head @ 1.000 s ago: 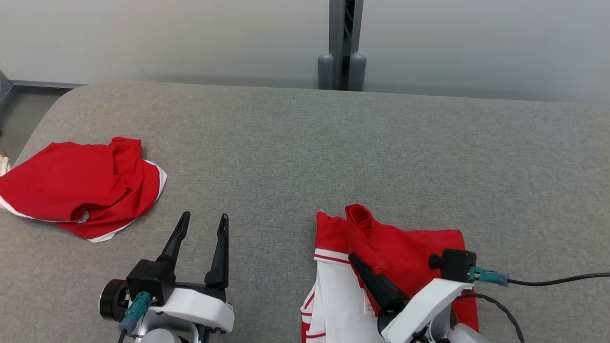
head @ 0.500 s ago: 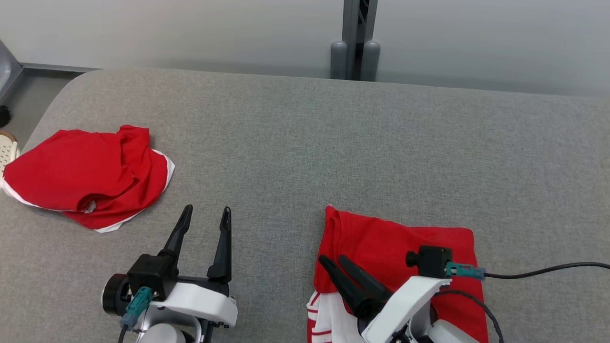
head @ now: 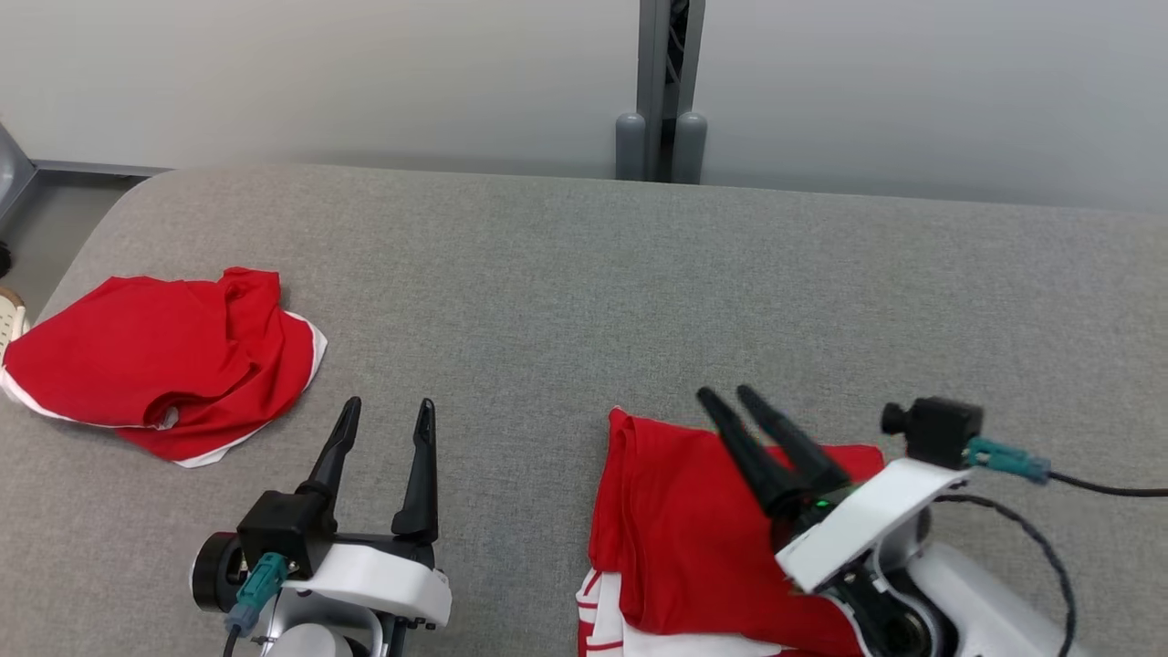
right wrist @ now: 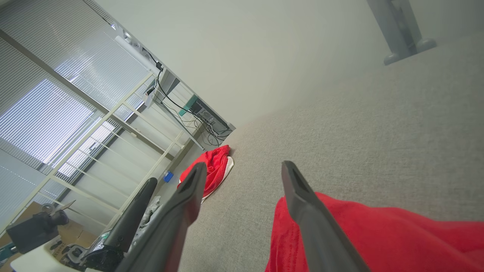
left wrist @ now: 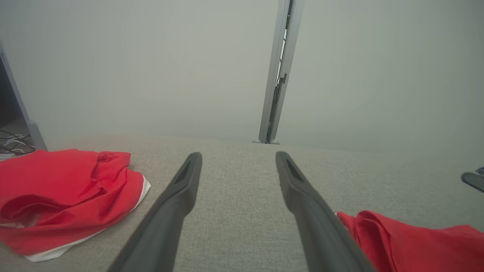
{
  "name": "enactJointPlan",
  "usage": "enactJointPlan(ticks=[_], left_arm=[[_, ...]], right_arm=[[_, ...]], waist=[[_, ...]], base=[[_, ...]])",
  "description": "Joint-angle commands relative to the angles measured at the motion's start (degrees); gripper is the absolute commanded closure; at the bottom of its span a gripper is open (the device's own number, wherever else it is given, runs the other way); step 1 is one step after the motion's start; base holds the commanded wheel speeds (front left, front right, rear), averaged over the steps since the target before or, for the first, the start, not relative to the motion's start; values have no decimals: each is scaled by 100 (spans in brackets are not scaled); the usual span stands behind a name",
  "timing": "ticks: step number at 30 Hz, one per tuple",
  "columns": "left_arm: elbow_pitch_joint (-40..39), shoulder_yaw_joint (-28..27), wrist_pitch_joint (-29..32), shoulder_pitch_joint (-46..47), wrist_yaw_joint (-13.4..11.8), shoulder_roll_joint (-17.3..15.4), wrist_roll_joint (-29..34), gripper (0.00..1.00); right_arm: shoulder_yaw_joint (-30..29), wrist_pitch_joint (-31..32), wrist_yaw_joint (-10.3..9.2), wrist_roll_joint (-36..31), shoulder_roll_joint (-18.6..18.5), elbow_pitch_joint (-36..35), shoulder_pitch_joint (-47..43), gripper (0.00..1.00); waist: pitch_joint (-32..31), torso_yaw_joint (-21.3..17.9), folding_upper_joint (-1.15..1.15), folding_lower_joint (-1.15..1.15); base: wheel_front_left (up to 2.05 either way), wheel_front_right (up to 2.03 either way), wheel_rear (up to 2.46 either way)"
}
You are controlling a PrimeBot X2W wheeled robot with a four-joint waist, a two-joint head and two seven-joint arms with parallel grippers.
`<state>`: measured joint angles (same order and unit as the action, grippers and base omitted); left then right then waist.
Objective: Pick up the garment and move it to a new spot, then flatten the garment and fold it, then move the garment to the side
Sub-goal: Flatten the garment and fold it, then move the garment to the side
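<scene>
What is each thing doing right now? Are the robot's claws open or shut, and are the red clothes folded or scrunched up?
left gripper, open, empty, over bare table.
right gripper, open, empty, over the folded garment.
folded garment, folded over, lying on the table, red on top with white striped cloth showing at its near edge.
crumpled garment, scrunched in a loose heap, untouched.
table, grey cloth top, holding both garments.

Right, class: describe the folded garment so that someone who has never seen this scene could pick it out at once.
Start at the grey padded table. Look along its near edge, right of centre, by the right end effector: the folded garment lies there. Unlike the crumpled red garment far left, it is a flat rectangle with white striped cloth showing beneath.
</scene>
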<state>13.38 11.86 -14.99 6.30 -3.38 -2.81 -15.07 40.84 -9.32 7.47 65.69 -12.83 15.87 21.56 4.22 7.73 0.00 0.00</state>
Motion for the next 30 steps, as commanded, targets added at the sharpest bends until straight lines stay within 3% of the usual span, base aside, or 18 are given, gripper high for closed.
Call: enactJointPlan(ticks=[1,3,8,11,14,17,21,23,30], left_arm=[[-31,-28,-22,-2,-33,-19,-26,0],[-37,-41,-22,-30,-39,-19,-23,0],[-69,-78,-22,-95,-32,-21,-10,0],[-94,-96,-22,-117,-34,-19,-6,0],[-135,-121,-22,-110,-42,-20,-12,0],[-170,-136,-23,-122,-51,-22,-43,0],[-144,-122,-22,-149,-31,-16,-45,0],[-129,-131,-22,-164,-31,-21,-34,0],[-71,-149,-22,-206,-12,-21,5,0]], right_arm=[[-158,-105,5,-135,-132,-28,29,0],[-439,-230,5,-421,-339,-9,27,0],[-1101,-502,4,-1877,-806,298,-41,0],[-1678,-560,4,-2767,-830,463,-208,0],[-2336,-593,4,-3698,-696,494,-412,0],[-2916,-595,5,-4184,-252,262,-762,0],[-3201,-597,2,-4885,-84,-55,-1081,0],[-3352,-594,4,-5067,152,-189,-1312,0],[-3515,-595,3,-5251,417,-305,-1619,0]], waist=[[-56,-58,0,0],[-106,-113,0,0],[-221,-275,0,0],[-259,-395,0,0],[-274,-510,0,0],[-281,-611,0,0],[-287,-697,0,0],[-287,-750,0,0],[-300,-853,0,0]], base=[[0,0,0],[0,0,0],[0,0,0],[0,0,0],[0,0,0],[0,0,0],[0,0,0],[0,0,0],[0,0,0]])
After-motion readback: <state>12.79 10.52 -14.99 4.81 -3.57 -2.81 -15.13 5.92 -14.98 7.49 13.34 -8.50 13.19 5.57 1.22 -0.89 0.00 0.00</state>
